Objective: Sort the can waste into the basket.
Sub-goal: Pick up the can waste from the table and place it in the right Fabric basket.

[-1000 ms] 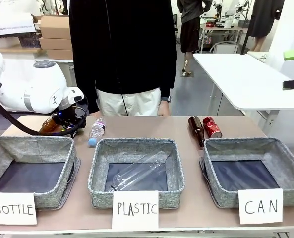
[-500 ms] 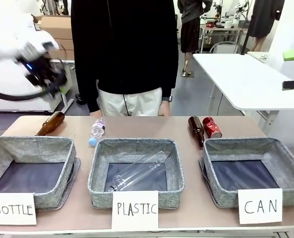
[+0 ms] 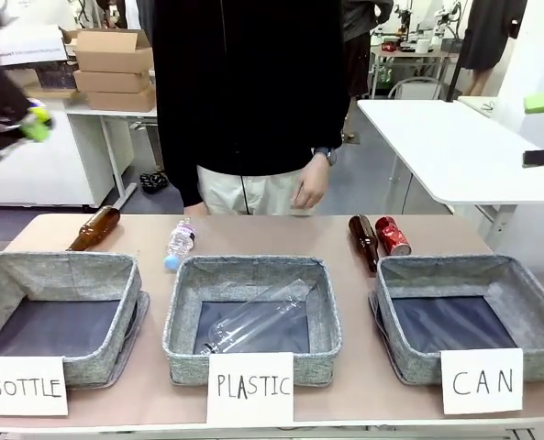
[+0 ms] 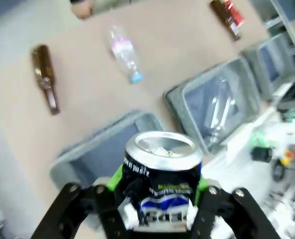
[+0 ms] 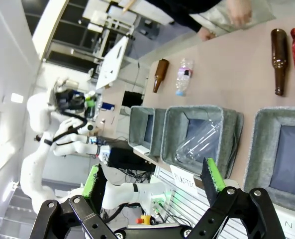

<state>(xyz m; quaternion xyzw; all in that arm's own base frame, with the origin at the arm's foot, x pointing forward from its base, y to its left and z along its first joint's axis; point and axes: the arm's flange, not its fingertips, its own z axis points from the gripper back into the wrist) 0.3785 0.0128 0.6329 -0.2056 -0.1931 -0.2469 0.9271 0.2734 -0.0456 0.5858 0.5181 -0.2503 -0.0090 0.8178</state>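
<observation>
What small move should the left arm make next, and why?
Probably swing across toward the CAN basket: the left gripper is shut on the black can, held high on the robot's left, while that basket sits at the far right.

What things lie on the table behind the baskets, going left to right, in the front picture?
Brown bottle on the left → small clear plastic bottle with a blue cap → second brown bottle → red can.

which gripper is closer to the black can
Left. The left gripper is shut around the black can, holding it in the air; the right gripper hangs open, far off from it.
</observation>
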